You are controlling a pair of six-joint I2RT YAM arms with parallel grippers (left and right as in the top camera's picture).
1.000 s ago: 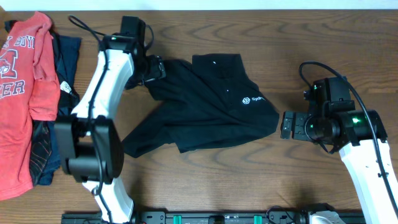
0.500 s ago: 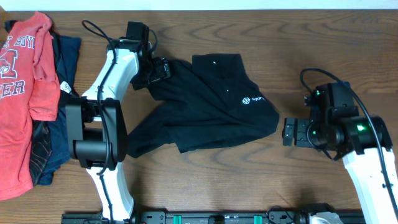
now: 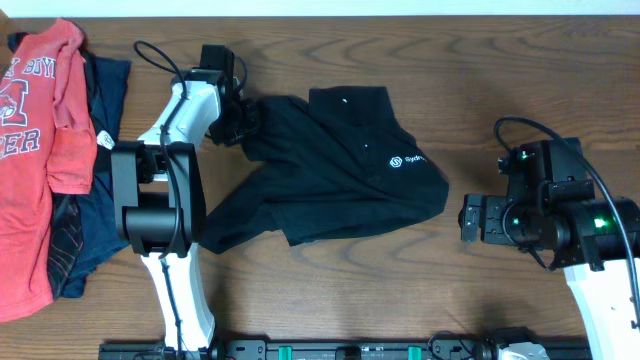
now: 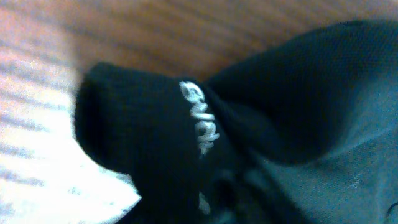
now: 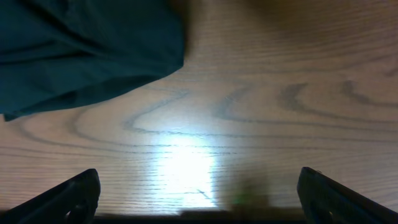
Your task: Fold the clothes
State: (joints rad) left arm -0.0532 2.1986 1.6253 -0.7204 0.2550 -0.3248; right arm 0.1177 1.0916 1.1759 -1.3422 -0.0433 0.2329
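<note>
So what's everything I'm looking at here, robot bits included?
black shirt: one, black with a small white logo, rumpled mid-table
T-shirt: one, orange-red with lettering, far left edge
navy garment: one, dark blue, partly under the T-shirt
table: one, brown wood, beneath everything
left gripper: one, black on a white arm, at the black shirt's far left sleeve; open or shut unclear
right gripper: one, black on a white arm, open, over bare wood just right of the black shirt
</note>
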